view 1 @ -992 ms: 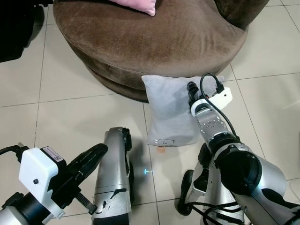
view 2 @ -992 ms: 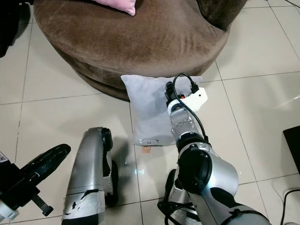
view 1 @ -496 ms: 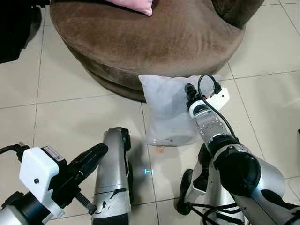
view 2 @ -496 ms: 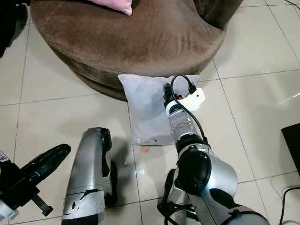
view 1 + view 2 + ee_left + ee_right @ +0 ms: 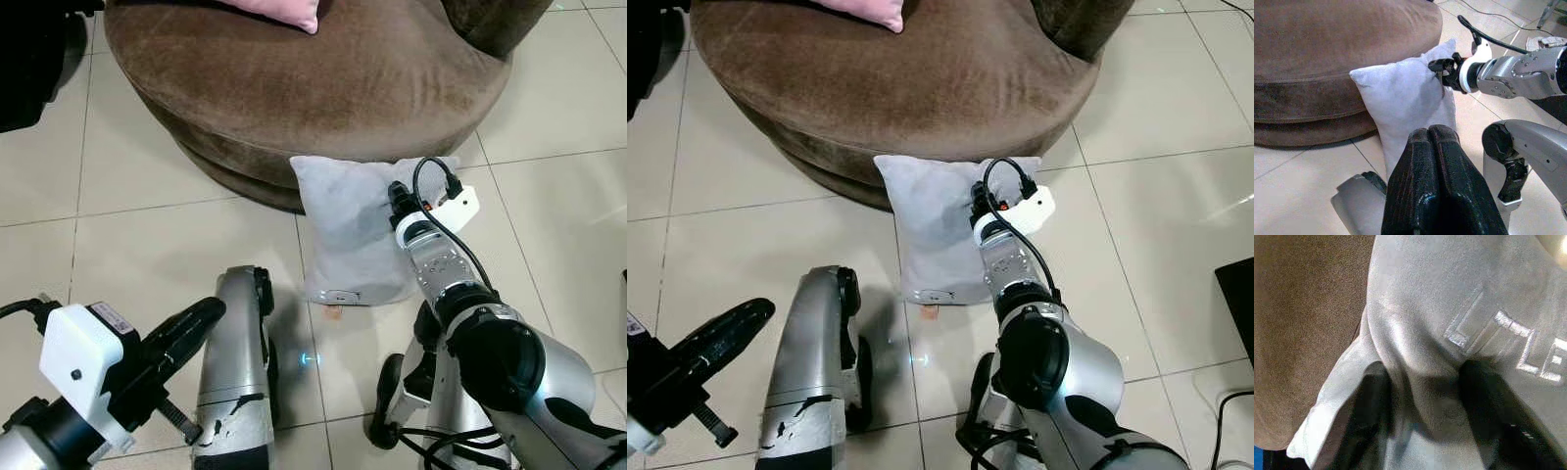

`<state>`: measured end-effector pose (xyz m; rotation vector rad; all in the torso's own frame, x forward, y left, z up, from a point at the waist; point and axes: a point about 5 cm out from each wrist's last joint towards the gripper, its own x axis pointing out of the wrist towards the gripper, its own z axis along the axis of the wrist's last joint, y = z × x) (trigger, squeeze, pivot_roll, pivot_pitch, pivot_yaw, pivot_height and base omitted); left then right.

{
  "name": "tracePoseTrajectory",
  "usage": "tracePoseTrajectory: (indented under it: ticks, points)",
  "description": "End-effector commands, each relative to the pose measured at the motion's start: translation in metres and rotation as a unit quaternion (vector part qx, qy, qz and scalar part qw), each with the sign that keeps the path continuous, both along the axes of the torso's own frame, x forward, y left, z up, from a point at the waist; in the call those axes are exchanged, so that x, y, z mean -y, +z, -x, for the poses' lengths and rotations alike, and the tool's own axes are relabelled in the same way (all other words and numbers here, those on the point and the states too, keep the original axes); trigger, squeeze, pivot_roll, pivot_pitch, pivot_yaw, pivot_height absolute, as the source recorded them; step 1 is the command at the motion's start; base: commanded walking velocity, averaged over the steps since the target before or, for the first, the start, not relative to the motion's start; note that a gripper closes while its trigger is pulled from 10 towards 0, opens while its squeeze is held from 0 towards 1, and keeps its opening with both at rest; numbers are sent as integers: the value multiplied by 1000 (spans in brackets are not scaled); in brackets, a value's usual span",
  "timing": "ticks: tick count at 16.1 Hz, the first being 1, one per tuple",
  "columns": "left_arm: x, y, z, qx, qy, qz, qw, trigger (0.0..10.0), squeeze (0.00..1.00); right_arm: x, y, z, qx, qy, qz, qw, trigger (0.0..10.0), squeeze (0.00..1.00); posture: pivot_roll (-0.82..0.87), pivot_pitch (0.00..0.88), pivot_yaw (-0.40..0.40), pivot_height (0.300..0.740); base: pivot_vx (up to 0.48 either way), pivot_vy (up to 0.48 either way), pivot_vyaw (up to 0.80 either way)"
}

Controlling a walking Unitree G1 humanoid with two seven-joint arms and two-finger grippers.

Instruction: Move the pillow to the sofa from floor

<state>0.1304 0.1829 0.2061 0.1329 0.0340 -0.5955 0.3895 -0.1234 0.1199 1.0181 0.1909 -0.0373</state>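
My right tool (image 5: 399, 199) has its two fingers pinched on a fold of the grey pillow (image 5: 345, 227), beside raised grey lettering I can't read whole. The pillow stands on the tiled floor (image 5: 147, 245), leaning against the brown sofa (image 5: 313, 88), where a pink cushion (image 5: 284, 12) lies. My left tool (image 5: 1436, 147) hangs low with fingers pressed together. Since a second ago the pillow has barely shifted.
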Motion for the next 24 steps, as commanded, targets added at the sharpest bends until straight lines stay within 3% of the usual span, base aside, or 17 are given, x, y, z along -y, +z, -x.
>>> tracePoseTrajectory:
  ticks: [1, 12, 14, 16, 19, 21, 24]
  points:
    - [4, 3, 4, -1, -11, -1, 1000, 10000, 0, -7, -11, 6, -16, 19, 1, 1000, 0, 0, 571, 366, 31, 487, 0, 0, 0]
    - [3, 1, -1, 4, -4, -2, 1000, 10000, 0, -4, -12, 6, -11, 14, -7, 1000, 0, 0, 548, 352, 19, 487, 0, 0, 0]
    - [1, -7, -9, 6, 15, 7, 1000, 10000, 0, -1, -12, 7, 2, 12, -13, 1000, 0, 0, 458, 328, -5, 487, 0, 0, 0]
    - [3, -16, -22, 10, 31, 13, 999, 10000, 0, 6, -8, 5, 24, -1, -26, 999, 0, 0, 373, 304, -13, 487, 0, 0, 0]
    - [6, -30, -54, 26, 63, 9, 998, 10000, 0, 19, 7, 0, 73, -27, -41, 996, 0, 0, 267, 253, -20, 487, 0, 0, 0]
    - [4, -31, -75, 41, 102, 12, 994, 10000, 0, 23, 24, -5, 118, -21, -15, 993, 0, 0, 213, 217, -14, 487, 0, 0, 0]
    - [17, -28, -102, 70, 101, 16, 992, 10000, 0, 20, 48, -7, 181, 4, 53, 982, 0, 0, 155, 192, 18, 487, 0, 0, 0]
